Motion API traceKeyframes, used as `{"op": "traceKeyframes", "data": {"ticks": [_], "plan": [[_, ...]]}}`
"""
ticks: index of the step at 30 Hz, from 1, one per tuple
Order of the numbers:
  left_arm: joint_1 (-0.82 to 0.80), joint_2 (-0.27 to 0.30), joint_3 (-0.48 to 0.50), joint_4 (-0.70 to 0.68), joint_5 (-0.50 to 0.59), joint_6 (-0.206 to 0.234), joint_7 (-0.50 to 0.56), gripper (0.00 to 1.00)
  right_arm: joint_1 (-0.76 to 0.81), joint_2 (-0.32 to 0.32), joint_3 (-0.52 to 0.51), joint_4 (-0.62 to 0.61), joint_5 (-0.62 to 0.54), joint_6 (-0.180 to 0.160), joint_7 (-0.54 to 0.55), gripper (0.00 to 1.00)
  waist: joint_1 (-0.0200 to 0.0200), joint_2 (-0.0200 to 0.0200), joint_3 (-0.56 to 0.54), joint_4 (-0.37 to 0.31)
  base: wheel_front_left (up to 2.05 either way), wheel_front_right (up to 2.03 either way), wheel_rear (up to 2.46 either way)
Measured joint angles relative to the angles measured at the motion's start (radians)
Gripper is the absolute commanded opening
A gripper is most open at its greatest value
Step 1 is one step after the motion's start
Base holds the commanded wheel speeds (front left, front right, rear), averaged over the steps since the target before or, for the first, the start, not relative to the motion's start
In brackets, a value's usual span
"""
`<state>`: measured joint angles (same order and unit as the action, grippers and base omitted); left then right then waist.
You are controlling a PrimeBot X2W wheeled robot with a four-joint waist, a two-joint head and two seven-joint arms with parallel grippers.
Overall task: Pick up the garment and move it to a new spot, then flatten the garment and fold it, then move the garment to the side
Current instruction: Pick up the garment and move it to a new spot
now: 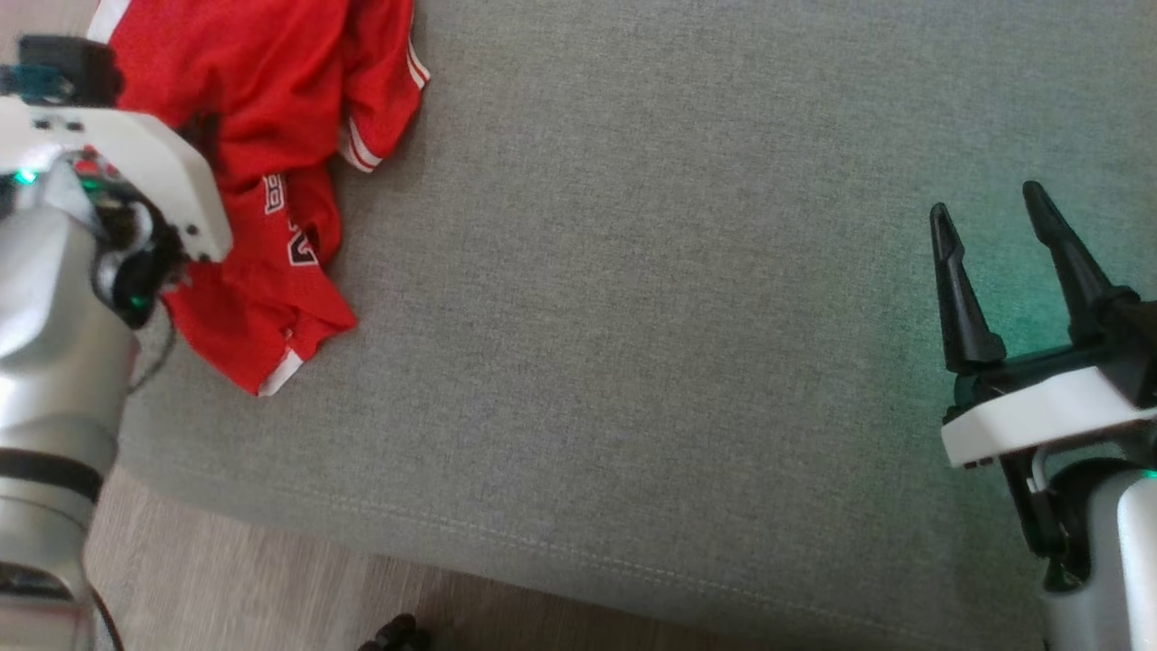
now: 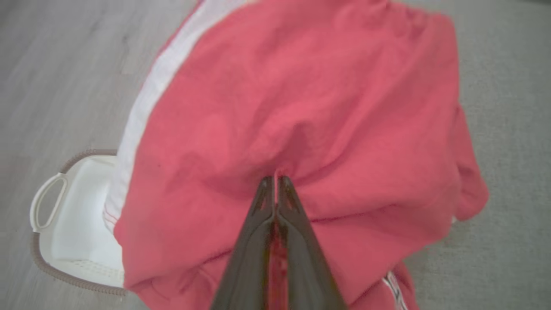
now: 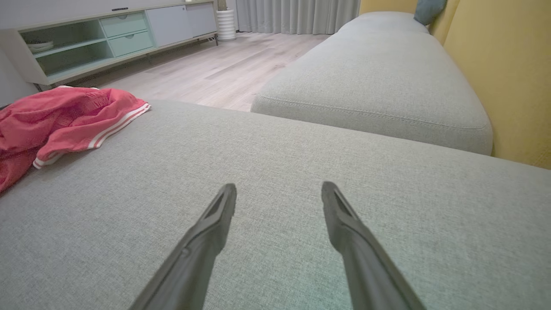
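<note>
- Clearly, the garment [image 1: 271, 117], a red top with white trim, lies crumpled at the far left corner of the grey cushion [image 1: 633, 316]. Its sleeves and hem are bunched over each other.
- It sits heaped rather than spread, so the first step, picking it up and moving it, looks to be just starting. The wide bare stretch of cushion beside it is the likely new spot.
- The left gripper [image 2: 275, 183] is over the middle of the heap with its fingers pressed nearly together. They pinch a raised ridge of red cloth, and the fabric puckers toward the tips. A grip on a high fold like this should let the cloth be lifted without catching the cushion.
- Seen from the left wrist, the garment's edge reaches past the cushion. A white basket [image 2: 77, 224] stands on the floor [image 2: 51, 86] beside it.
- The right gripper [image 1: 987, 199] is well apart from the garment, above the right side of the cushion. Its fingers are spread wide and it holds and touches nothing. It is probably waiting to help flatten the cloth.
</note>
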<state>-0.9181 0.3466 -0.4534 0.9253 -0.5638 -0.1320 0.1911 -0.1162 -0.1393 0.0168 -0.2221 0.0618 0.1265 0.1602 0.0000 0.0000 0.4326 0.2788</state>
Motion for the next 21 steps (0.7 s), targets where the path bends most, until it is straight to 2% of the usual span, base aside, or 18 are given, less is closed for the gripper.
{"op": "traceKeyframes", "data": {"ticks": [3, 5, 11, 15, 21], "plan": [[-0.032, 0.019, -0.014, 0.016, -0.002, 0.0, -0.067, 0.0, 0.0, 0.0, -0.002, -0.007, 0.0, 0.0, 0.0, 1.0, 0.0001, 0.0, 0.006, -0.001, 0.0, 0.0, 0.0], [-0.074, 0.03, -0.004, 0.025, -0.001, 0.0, -0.168, 0.0, 0.0, 0.002, -0.01, -0.008, 0.0, 0.0, 0.0, 1.0, -0.0001, 0.0, 0.001, 0.0, 0.0, 0.0, 0.0], [-0.104, 0.032, 0.054, 0.012, -0.012, 0.037, -0.372, 0.0, 0.003, 0.018, -0.022, -0.002, 0.002, 0.0, -0.01, 1.0, 0.0, 0.0, -0.038, 0.001, 0.0, 0.0, 0.0], [-0.091, 0.032, 0.074, -0.054, -0.013, 0.055, -0.419, 0.0, 0.006, 0.037, -0.023, 0.014, 0.01, 0.0, -0.03, 1.0, -0.0001, 0.0, -0.083, -0.002, 0.0, 0.0, 0.0], [0.033, 0.037, 0.081, -0.286, 0.002, 0.129, -0.44, 0.0, 0.038, 0.066, -0.028, 0.032, 0.026, 0.0, -0.06, 1.0, -0.0001, 0.0, -0.167, -0.023, 0.0, 0.0, 0.0]]}}
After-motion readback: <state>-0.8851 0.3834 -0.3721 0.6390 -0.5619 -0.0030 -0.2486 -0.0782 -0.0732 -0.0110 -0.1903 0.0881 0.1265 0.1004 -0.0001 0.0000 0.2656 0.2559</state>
